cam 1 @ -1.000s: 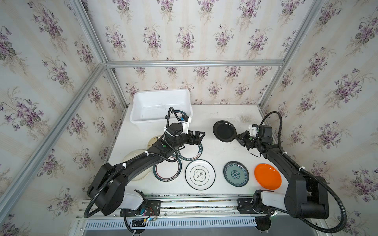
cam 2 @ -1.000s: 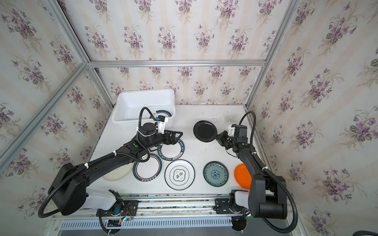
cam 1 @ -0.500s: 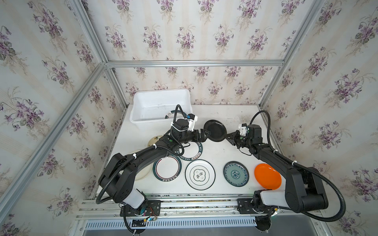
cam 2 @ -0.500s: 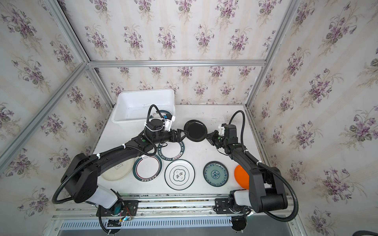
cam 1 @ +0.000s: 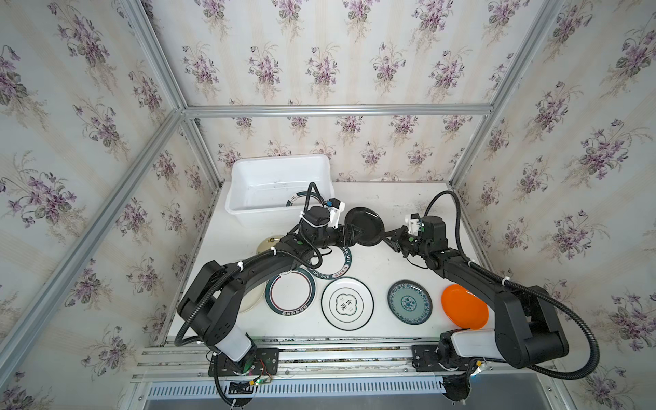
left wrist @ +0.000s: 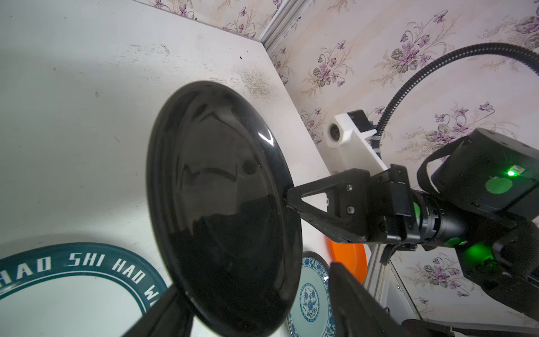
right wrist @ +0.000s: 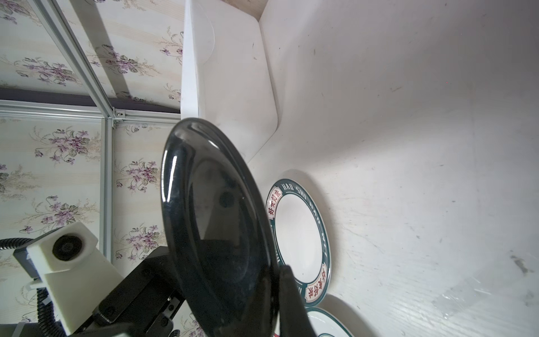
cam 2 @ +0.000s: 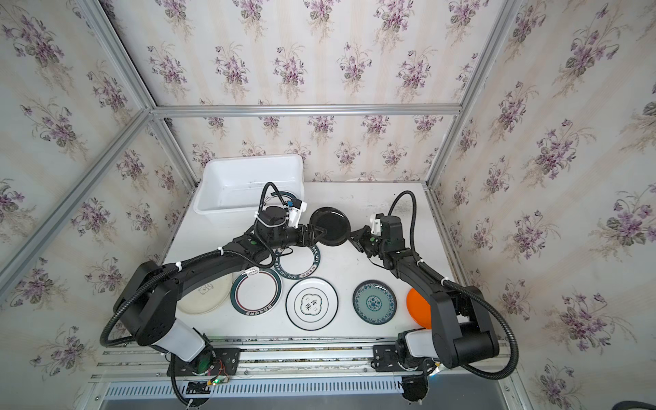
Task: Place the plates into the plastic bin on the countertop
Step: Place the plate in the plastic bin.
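Black glazed ware, the black plate (cam 1: pixel 364 227) hangs above the counter (cam 1: pixel 390 262), about level and face up in both top views, just right of the near right corner of the plastic bin (cam 1: pixel 255 218). The right jaws are clenched on its right rim, while the left jaws stand apart, straddling the left rim without yet pressing on it; the left wrist view shows a gap beside the plate. It looks stiff, smooth and probably slippery, likely brittle if dropped, and light enough for a rim pinch, though a grip at one edge leaves the far side as a lever. The best hold is probably deep over the raised lip, square to the rim, and fully clamped before the right side lets go. Directly below and to the left lies the lettered plate (cam 1: pixel 340 266), so a slip could chip two pieces. The path to the bin runs far and left and must clear its rolled rim. One green-rimmed plate (cam 1: pixel 298 198) already lies in the bin's near right part, and the bin floor to its left is bare. The orange plate (cam 1: pixel 463 309) sits well apart, near right.
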### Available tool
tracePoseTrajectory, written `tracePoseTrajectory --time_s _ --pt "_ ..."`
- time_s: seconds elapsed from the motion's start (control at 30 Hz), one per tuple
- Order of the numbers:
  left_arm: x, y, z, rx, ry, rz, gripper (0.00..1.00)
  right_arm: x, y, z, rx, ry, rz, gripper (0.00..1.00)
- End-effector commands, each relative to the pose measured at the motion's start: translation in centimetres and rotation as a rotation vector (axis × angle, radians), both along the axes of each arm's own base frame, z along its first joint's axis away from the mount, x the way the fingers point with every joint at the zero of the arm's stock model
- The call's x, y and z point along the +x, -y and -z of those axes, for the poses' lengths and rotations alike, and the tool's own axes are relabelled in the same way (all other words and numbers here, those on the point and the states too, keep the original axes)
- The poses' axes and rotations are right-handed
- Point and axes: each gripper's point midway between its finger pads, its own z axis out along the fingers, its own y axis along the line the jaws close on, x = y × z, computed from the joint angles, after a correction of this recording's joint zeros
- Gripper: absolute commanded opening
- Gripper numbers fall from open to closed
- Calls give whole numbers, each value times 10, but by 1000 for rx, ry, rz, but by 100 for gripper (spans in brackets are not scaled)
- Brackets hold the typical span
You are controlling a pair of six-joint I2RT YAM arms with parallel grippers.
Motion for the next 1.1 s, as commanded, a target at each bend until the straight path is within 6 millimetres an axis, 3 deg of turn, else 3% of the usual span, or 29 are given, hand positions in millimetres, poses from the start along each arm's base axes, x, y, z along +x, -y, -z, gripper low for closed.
tracePoseTrajectory --time_s 0.0,0.07,0.27,0.47,0.63,0.73,0.8,0.87,1.07 --pt "6 4 -15 -33 49 3 57 4 -3 -13 12 55 0 0" --pt "7 3 -14 -28 49 -8 49 2 -5 -15 12 59 -2 0" --pt "10 -1 -10 -17 41 -33 39 -6 -6 -13 -10 58 -13 0" --pt "13 1 -5 -18 17 -38 12 -13 -7 -14 -12 63 -22 0" --pt "15 -1 -5 -15 17 -54 1 -16 -6 -17 -19 73 -16 0" --pt "16 -2 -7 0 27 -48 0 -15 -9 -21 -5 81 -32 1" --pt "18 -5 -6 19 29 -60 0 -15 -12 -26 11 95 -47 18" --pt "20 -9 -8 19 33 -73 0 -15 -13 -29 21 106 -55 27" --pt "24 -15 -16 25 51 -91 0 -19 -9 -36 1 151 -41 70"
